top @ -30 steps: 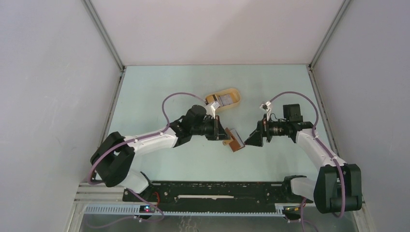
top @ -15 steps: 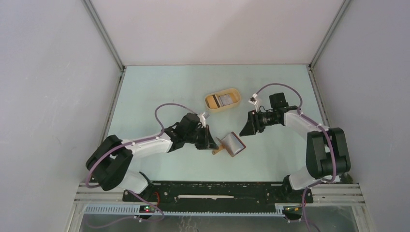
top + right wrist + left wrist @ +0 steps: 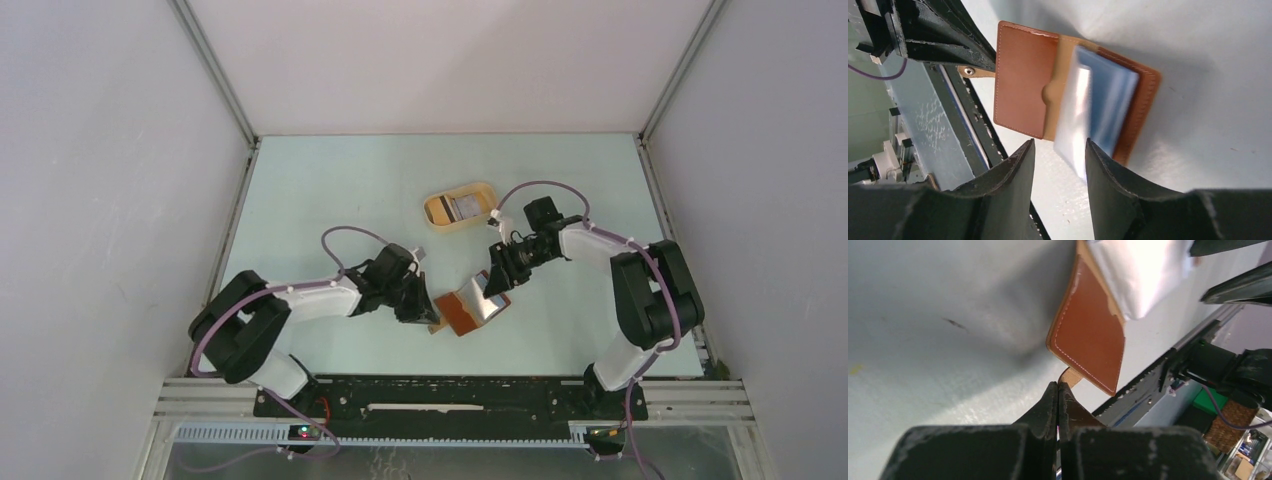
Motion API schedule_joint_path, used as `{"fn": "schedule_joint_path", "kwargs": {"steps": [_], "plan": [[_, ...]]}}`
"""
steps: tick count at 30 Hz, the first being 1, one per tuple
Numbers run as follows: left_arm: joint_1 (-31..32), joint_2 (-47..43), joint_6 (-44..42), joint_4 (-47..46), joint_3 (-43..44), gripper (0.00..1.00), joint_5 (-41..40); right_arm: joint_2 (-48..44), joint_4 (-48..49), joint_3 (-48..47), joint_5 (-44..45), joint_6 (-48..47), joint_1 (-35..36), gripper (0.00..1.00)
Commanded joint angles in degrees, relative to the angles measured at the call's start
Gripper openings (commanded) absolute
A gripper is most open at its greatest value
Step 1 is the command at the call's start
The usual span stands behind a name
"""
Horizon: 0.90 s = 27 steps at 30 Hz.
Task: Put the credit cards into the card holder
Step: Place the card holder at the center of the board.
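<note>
The reddish-brown card holder (image 3: 455, 313) lies open on the table near the front. Silvery-blue plastic sleeves stand up from its right half. My left gripper (image 3: 428, 312) is shut on the holder's tan snap strap (image 3: 1069, 377), at the holder's (image 3: 1090, 337) lower edge. In the right wrist view the sleeves are blurred and stand up from the holder (image 3: 1020, 80). My right gripper (image 3: 1060, 150) is at the sleeves' loose edge, jaws apart, not clamping it. A grey card (image 3: 463, 208) lies in the tan tray.
The tan oval tray (image 3: 432, 211) stands behind the holder, mid-table. The black rail (image 3: 450, 395) with both arm bases runs along the near edge. Grey walls close in left, right and back.
The left gripper has drawn the card holder toward the near edge and laid it open. The right gripper swung back, then came in over the holder's plastic sleeves, its jaws narrowing.
</note>
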<state>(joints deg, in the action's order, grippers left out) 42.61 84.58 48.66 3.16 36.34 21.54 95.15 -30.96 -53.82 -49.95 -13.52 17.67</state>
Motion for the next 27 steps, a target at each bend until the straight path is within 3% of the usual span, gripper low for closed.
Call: {"fn": "schedule_joint_path", "kwargs": {"steps": [1, 8, 12, 19, 27], "plan": [[-0.9, 3.9, -0.7, 2.2, 1.1, 0.00, -0.1, 2.4, -1.7, -3.0, 3.8, -1.7, 0.3, 0.50], [-0.9, 7.8, -3.3, 4.4, 4.7, 0.00, -0.5, 5.2, -3.4, -4.1, 5.2, -2.8, 1.0, 0.50], [-1.5, 7.1, -3.3, 4.5, 4.2, 0.07, -1.2, 6.9, -4.4, -4.8, 5.1, -3.4, 1.0, 0.47], [-2.2, 7.4, -3.4, 2.8, 4.8, 0.15, 0.6, 6.7, -7.8, -6.0, -4.8, -6.9, 1.1, 0.42], [-2.3, 9.5, -3.5, 1.1, 5.7, 0.14, 2.0, 4.0, -8.2, -6.6, -0.1, -7.2, -2.3, 0.50]]}}
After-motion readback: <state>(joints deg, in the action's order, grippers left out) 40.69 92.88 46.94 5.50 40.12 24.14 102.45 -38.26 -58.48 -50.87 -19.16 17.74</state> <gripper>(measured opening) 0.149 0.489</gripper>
